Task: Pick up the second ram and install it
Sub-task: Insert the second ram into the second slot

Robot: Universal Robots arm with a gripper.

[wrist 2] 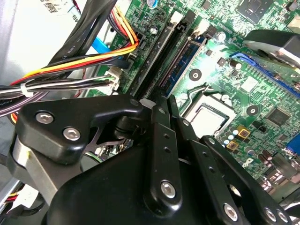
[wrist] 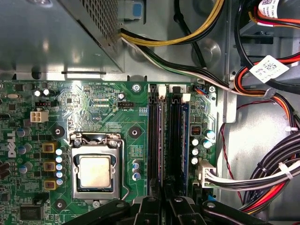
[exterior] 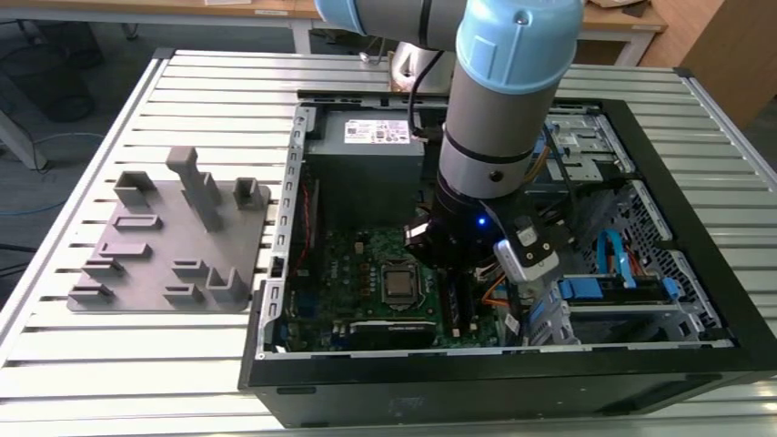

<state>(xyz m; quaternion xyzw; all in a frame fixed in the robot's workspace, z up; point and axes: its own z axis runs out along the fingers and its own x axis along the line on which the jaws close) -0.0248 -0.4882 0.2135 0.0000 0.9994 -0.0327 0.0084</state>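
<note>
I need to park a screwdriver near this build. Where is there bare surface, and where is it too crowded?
Free: the slatted table in front of the grey fixture block, and the strip behind it. Crowded: inside the computer case, where the arm hangs over the motherboard and cables fill the side bay.

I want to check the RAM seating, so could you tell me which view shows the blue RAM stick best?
The first wrist view: it looks straight down on the RAM, standing on edge in the slots beside the CPU socket, above the gripper. The second wrist view shows it obliquely beyond the gripper linkage. In the exterior view the arm covers that area.
</note>
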